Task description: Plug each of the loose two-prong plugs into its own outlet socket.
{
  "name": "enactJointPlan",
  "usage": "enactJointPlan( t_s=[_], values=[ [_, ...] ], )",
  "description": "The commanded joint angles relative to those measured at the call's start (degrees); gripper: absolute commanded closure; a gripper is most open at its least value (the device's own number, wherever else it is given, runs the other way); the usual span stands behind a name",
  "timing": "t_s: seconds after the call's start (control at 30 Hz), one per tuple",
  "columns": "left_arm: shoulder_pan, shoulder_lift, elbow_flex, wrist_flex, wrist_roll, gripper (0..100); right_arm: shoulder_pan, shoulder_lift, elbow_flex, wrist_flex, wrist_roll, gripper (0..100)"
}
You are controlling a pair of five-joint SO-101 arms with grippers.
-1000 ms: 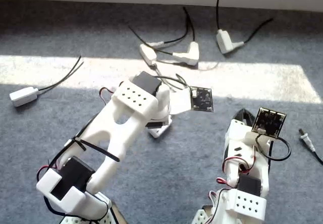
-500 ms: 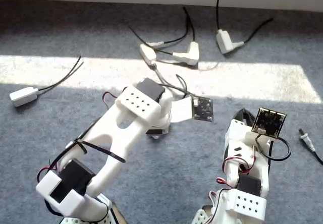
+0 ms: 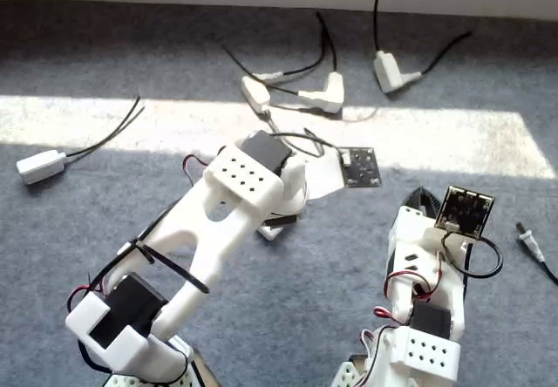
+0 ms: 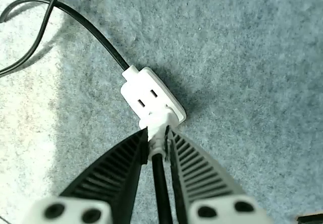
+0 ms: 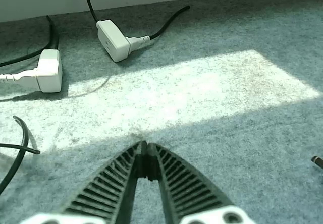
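Now, your left gripper point(image 4: 157, 135) is clamped on a white two-prong plug point(image 4: 164, 119), and the plug's black cord point(image 4: 160, 183) runs back between the fingers toward the wrist. The outlet socket point(image 4: 149, 95) lies straight ahead of the fingertips, touching the plug's front end. It lies slantwise to the line of your fingers, reaching away from the gripper and off to one side. Its own cord point(image 4: 96, 35) leaves from the far end.

The face with two free slots is turned toward the wrist camera, just beyond the plug. The plug itself meets the socket at the near end of the block. You cannot see the prongs, so you cannot tell whether they are seated, part way in, or only pressed against the casing.

The coming move seems to turn on that one line. Any push should run along the plug's own axis into the near end, because a push across the slant would probably just slide the light block over the carpet.

Your right gripper point(image 5: 147, 159) has its fingers together on nothing and sits well apart from this socket. The left arm is therefore the one placed for this insertion.
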Motion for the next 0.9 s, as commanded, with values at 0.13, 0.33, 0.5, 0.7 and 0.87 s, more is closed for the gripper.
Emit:
enactJointPlan(
  t_s=[0.13,0.33,0.5,0.7,0.87],
  values=[
    [0.2,-0.3,0.6,-0.4,7.4,99,-0.4,-0.5,5.2,-1.4,0.4,99.2],
    [-1.5,-0.3,3.8,-0.7,7.5,99,-0.4,-0.5,5.2,-1.4,0.4,99.2],
    [-4.2,-0.3,4.3,-3.0,7.5,99,-0.4,-0.5,5.2,-1.4,0.4,99.2],
    [-6.1,-0.2,5.5,-5.5,7.5,99,-0.4,-0.5,5.2,-1.4,0.4,99.2],
    [-5.8,-0.2,11.0,-11.5,7.5,99,-0.4,-0.5,5.2,-1.4,0.4,99.2]
  ],
)
